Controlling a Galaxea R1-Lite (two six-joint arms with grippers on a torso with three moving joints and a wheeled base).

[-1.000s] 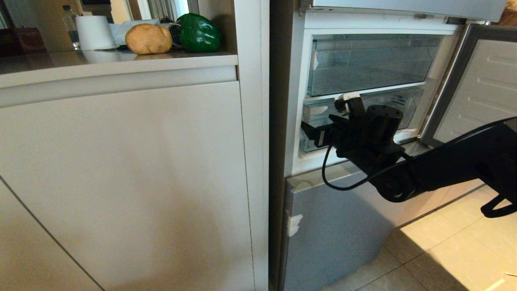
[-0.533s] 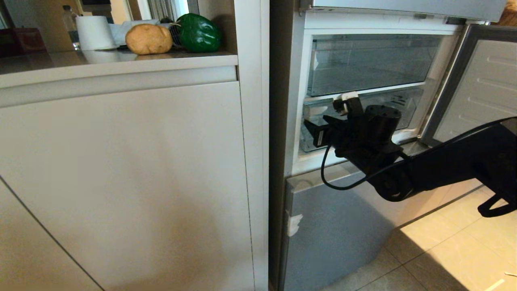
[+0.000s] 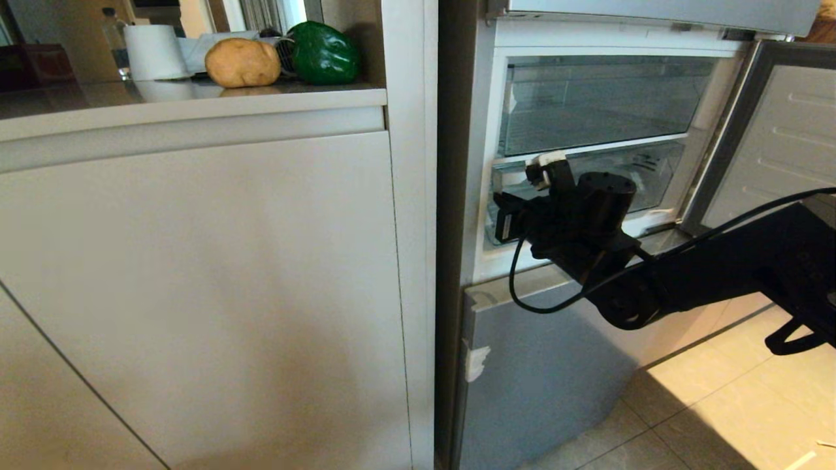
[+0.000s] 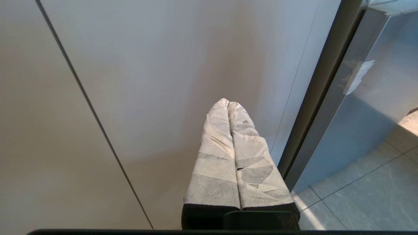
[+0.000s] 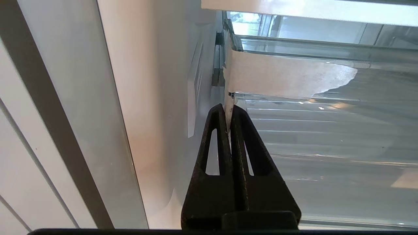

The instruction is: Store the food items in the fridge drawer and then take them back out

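Right claw pinched on the clear drawer's edge inside the open fridge

The right gripper (image 3: 506, 219) reaches into the open fridge compartment, its black fingers (image 5: 225, 130) pressed together on the thin clear wall of the fridge drawer (image 3: 588, 176) at its end nearest the cabinet, just below a torn strip of paper tape (image 5: 287, 78). Right beside the claw stands the fridge's inner side wall (image 5: 156, 98); above it sits a second clear bin (image 3: 601, 98), and off to its other side the open door (image 3: 764, 143) hangs. Well away, up on the countertop (image 3: 196, 98) past the fridge wall, the potato (image 3: 242, 62) and bell pepper (image 3: 324, 53) lie just beside each other, near a white roll (image 3: 155, 52). The left gripper (image 4: 228, 107) hangs low before the beige cabinet doors (image 4: 147, 81), its taped fingers closed on nothing
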